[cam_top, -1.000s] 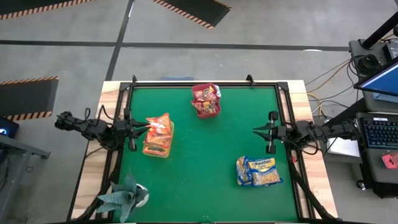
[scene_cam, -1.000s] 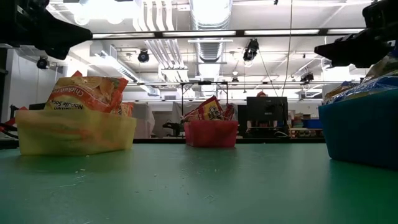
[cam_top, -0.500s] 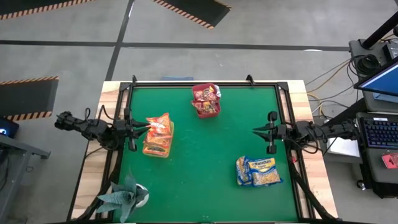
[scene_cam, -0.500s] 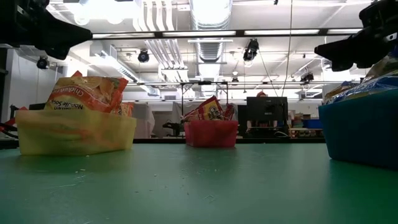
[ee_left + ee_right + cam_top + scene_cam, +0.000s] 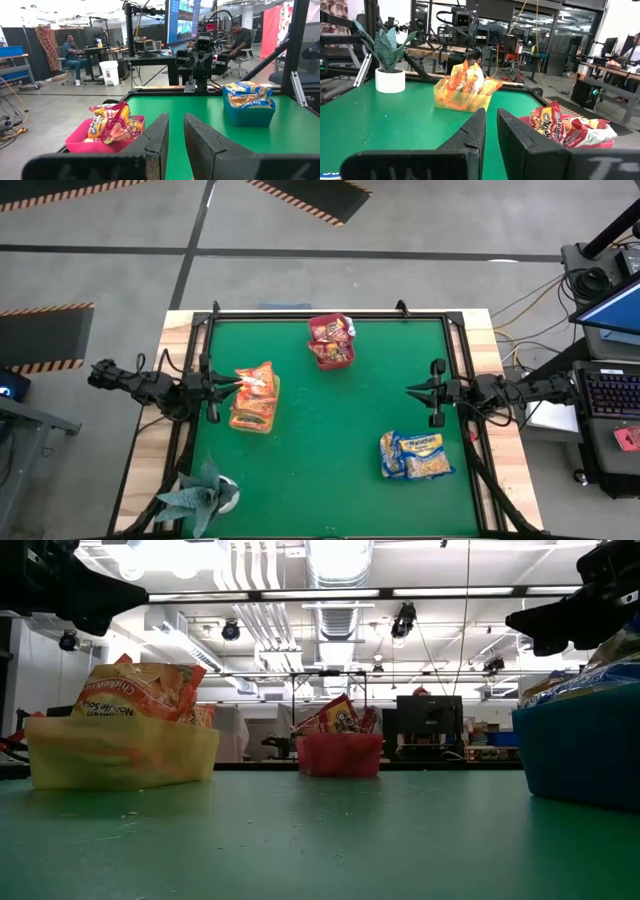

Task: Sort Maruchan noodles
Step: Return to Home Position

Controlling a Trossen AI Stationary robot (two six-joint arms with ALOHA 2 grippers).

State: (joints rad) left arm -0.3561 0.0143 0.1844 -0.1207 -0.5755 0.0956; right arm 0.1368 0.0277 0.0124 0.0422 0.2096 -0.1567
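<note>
The Maruchan noodles lie sorted in three trays on the green table. Orange packets (image 5: 254, 390) stand in a yellow tray (image 5: 120, 755) at the left. Dark red packets (image 5: 332, 332) fill a red tray (image 5: 340, 754) at the far middle. Blue-and-yellow packets (image 5: 420, 452) sit in a blue tray (image 5: 585, 755) at the near right. My left gripper (image 5: 238, 386) is shut and empty, level and well above the yellow tray's left side (image 5: 176, 135). My right gripper (image 5: 410, 390) is shut and empty, held high near the right edge (image 5: 491, 130).
A potted plant (image 5: 205, 495) stands at the near left corner. A black frame (image 5: 325, 316) runs around the table. Open green surface (image 5: 330, 440) lies between the three trays.
My right gripper has rolled a little about its own pointing line without leaving its place. The trays and packets have stayed where they were.
</note>
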